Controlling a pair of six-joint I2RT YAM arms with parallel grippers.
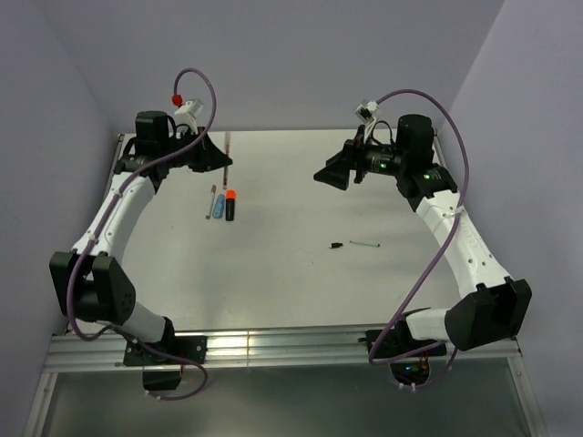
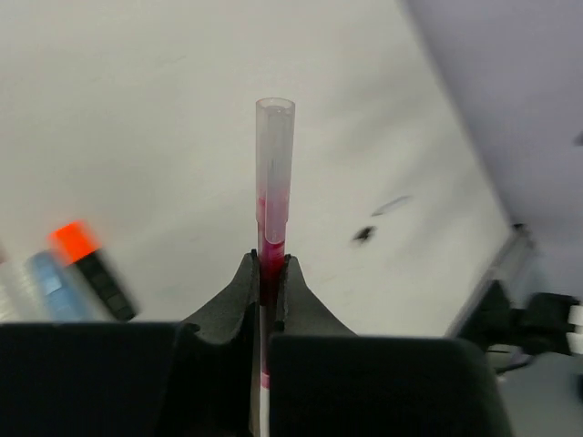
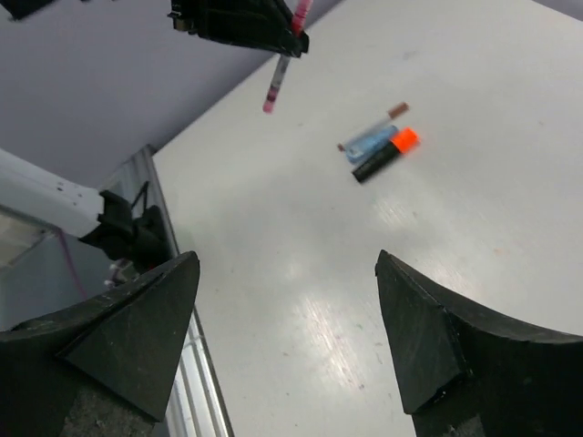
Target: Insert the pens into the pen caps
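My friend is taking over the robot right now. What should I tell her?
Left hand: shut on the red pen, held above the table.
Right hand: open, empty.
Black marker with orange end and light-blue marker lie side by side at left; a slim pen and small black cap lie apart at right.
Done: no capping I can confirm.
Left: push pens into caps.
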